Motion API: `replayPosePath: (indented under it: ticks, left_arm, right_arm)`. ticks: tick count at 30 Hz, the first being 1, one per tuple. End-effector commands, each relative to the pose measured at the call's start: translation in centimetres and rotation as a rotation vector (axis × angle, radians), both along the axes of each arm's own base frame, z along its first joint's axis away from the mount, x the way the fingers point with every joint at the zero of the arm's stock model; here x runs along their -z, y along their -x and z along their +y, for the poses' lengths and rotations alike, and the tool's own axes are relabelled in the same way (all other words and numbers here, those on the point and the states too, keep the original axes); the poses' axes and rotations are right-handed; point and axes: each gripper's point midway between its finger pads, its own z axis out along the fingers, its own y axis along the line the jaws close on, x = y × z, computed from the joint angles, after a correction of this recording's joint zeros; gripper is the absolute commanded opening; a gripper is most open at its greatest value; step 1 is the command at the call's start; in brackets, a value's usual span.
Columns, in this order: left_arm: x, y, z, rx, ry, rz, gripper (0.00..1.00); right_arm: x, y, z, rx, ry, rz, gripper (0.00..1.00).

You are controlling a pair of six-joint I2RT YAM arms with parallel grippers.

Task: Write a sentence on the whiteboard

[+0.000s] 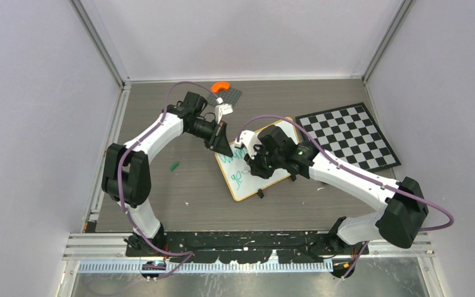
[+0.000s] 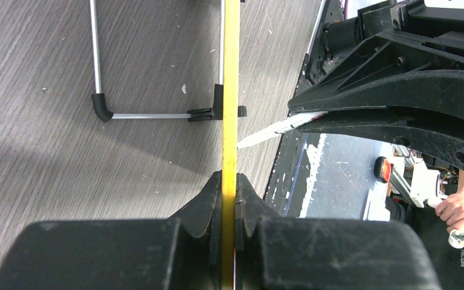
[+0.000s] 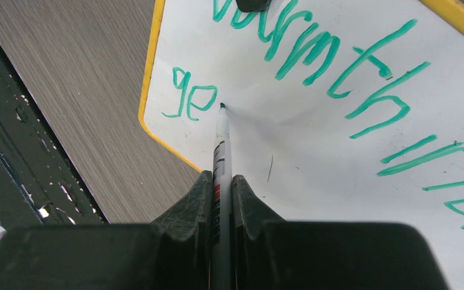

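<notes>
– What sat nearest us?

– Our right gripper, closed tight on the marker. Its green tip touched the whiteboard just after "ge" on the lower line.

– And the sentence?

– We could read "Warmth in" on the upper line. The board lay askew near the middle of the table, between our two arms.

– Farther out?

– Our left gripper was clamped on the board's yellow frame edge. Beyond, we saw the checkerboard to the right and an orange piece at the far edge.
</notes>
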Motion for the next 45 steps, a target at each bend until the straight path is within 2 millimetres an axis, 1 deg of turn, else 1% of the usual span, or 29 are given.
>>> replayPosePath:
  ticks: [1,9,14,18,21,24,27,33,36,39,43,45]
  left_arm:
    - [-0.9,-0.4,0.0,-0.007,-0.002,-0.043,0.0]
    - [-0.9,-0.4,0.0,-0.005,0.0,-0.042,0.0]
    - [-1.1,-0.4,0.1,-0.007,-0.001,-0.048,0.0]
    - [-1.0,-0.4,0.0,-0.008,-0.003,-0.045,0.0]
    - [-1.0,-0.4,0.0,-0.008,-0.003,-0.043,0.0]
    - [-1.0,-0.4,0.1,-0.008,-0.003,-0.043,0.0]
    - [-1.0,-0.4,0.1,-0.007,-0.002,-0.045,0.0]
    - [-1.0,-0.4,0.1,-0.006,-0.003,-0.046,0.0]
    - [-1.0,-0.4,0.1,-0.006,-0.001,-0.047,0.0]
    - [-1.0,-0.4,0.0,-0.007,-0.003,-0.046,0.0]
    - [-1.0,-0.4,0.0,-0.007,-0.003,-0.045,0.0]
    - [-1.0,-0.4,0.0,-0.007,-0.003,-0.046,0.0]
  right_arm:
    - [-0.8,-0.9,0.6,0.01,-0.025,-0.041,0.0]
    - [0.8,0.3,-0.5,-0.005,0.006,-0.004,0.0]
    - [1.4,1.0,-0.5,-0.021,0.01,0.025,0.0]
    - [0.2,0.4,0.1,-0.014,-0.017,0.005,0.0]
    - [-0.9,-0.4,0.7,0.001,-0.036,-0.021,0.0]
    - [-1.5,-1.1,0.9,0.017,-0.046,-0.037,0.0]
    - [-1.7,-1.6,0.8,0.028,-0.046,-0.043,0.0]
    - [-1.2,-1.9,-0.4,0.052,-0.028,-0.04,0.0]
    - [-0.7,-1.5,-1.0,0.054,-0.015,-0.029,0.0]
    - [0.1,-0.7,-1.3,0.047,-0.006,0.003,0.0]
    - [0.8,0.4,-1.2,0.029,-0.013,0.04,0.0]
    - [0.9,0.6,-1.2,0.025,-0.012,0.045,0.0]
